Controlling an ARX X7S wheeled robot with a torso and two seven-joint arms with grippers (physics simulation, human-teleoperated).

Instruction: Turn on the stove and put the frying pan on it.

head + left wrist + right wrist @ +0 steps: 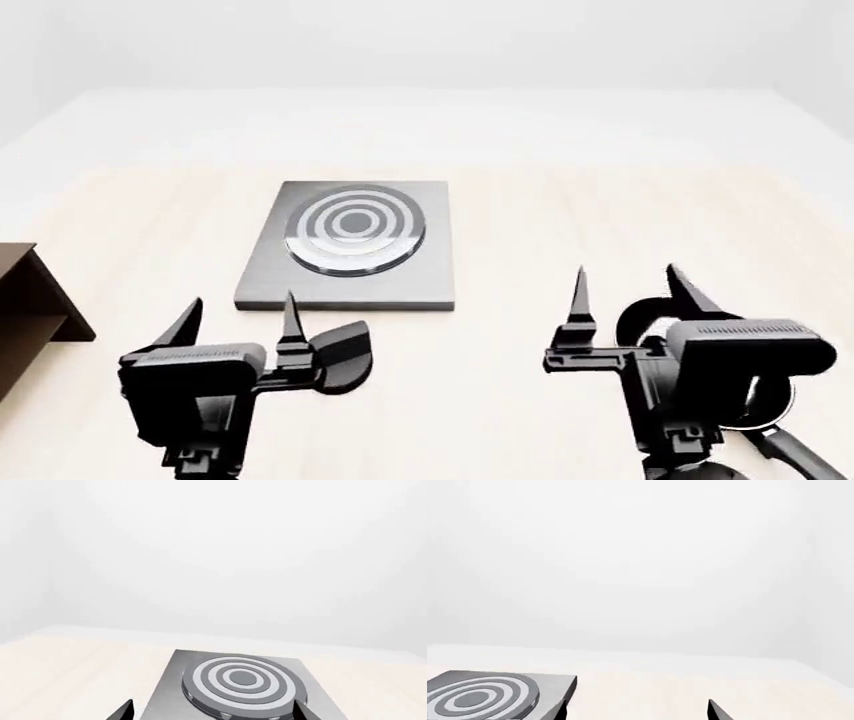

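The stove (427, 285), a flat grey plate with a ringed burner (355, 230), lies on the light table ahead of me. Its black teardrop knob (342, 355) sits in front of the plate, beside my left gripper (243, 310), which is open and empty. The left wrist view shows the stove (167, 690) just beyond the open left gripper (213, 712). My right gripper (627, 285) is open and empty, right of the stove. The frying pan (777, 400) lies beneath and behind it, mostly hidden, its handle (797, 455) pointing to the lower right. The right wrist view shows the stove's corner (557, 685) by the open right gripper (637, 711).
A dark brown wooden shelf (27, 300) stands at the left edge of the head view. The pale table (601, 220) extends back to a white wall.
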